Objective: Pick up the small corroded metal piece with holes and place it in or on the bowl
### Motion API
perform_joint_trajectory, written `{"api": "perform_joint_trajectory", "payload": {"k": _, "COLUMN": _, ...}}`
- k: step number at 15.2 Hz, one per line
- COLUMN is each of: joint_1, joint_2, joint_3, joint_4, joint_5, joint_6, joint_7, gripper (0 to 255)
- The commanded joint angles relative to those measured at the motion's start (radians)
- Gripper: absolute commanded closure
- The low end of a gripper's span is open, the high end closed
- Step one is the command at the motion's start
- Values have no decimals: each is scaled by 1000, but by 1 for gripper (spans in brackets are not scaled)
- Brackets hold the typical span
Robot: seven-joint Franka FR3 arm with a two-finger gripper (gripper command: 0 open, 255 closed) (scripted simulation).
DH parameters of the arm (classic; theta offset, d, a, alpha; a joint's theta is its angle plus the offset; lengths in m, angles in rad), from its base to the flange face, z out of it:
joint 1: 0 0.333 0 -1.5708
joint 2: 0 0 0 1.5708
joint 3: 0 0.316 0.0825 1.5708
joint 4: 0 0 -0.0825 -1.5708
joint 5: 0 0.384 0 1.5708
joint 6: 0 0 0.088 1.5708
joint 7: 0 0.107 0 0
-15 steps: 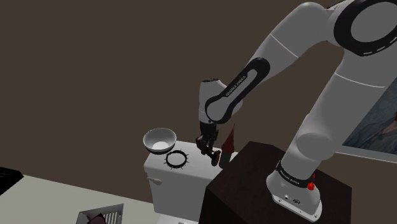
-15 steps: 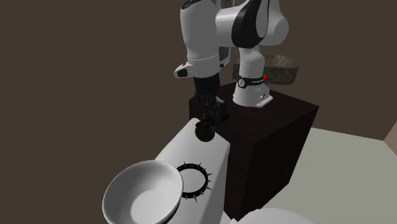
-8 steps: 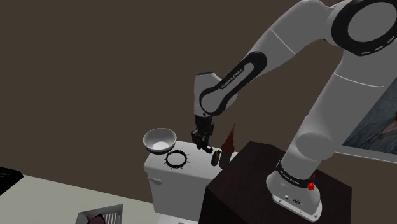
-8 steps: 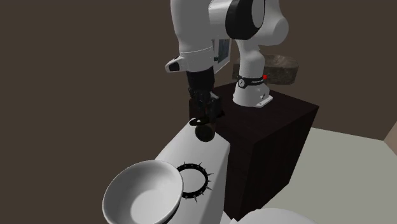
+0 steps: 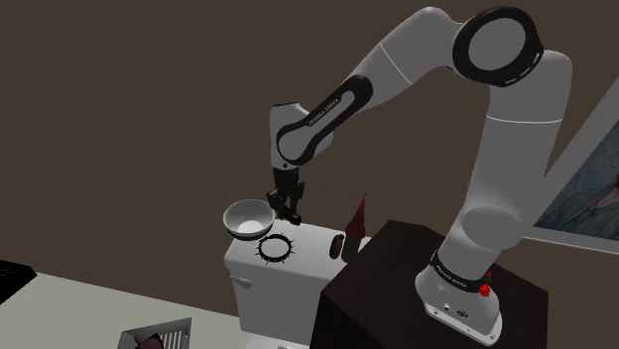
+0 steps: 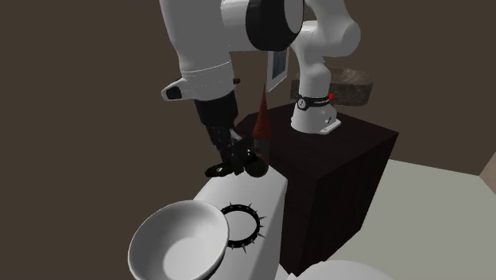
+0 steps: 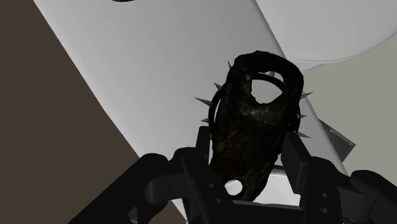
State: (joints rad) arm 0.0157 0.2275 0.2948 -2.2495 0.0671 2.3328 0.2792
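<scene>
Writing: white lettering is seen on the dark band of the arm's forearm (image 5: 332,104) and on the ring at its base; neither can be read.
Metal piece (image 7: 254,121): dark, mottled green-brown, clamped in the air over the tank lid (image 5: 303,238), off its surface.
Long axis: it is set across the fingers (image 7: 299,159), lying about level. The end with the large hole is carried farthest out; a small hole is seen at the other end.
Gripper (image 5: 288,208): closed on the metal piece, one finger pressed to each side. It is hung between the bowl and the red cone.
Bowl (image 5: 248,216): white, placed upright at the lid's end on the shoulder view's left.
Spiked ring (image 5: 277,248): black, laid flat by the lid's front edge, near the bowl.
Red cone (image 5: 357,216): stood at the lid's opposite end.
</scene>
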Motion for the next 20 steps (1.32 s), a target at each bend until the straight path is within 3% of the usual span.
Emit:
{"api": "perform_joint_trajectory", "payload": {"k": 1, "joint_1": 11, "joint_2": 69, "joint_3": -6, "joint_4": 98, "joint_5": -26, "joint_6": -30, "joint_7": 22, "gripper": 255}}
{"api": "perform_joint_trajectory", "payload": {"k": 8, "joint_1": 56, "joint_2": 308, "joint_3": -34, "joint_4": 480, "joint_5": -90, "joint_6": -177, "joint_7": 63, "gripper": 255}}
{"api": "perform_joint_trajectory", "payload": {"k": 10, "joint_1": 77, "joint_2": 404, "joint_3": -44, "joint_4": 643, "joint_5": -106, "joint_6": -244, "joint_7": 71, "gripper": 255}}
{"api": "perform_joint_trajectory", "payload": {"k": 20, "joint_1": 86, "joint_2": 487, "joint_3": -56, "joint_4": 635, "joint_5": -121, "joint_6": -155, "joint_7": 70, "gripper": 255}}
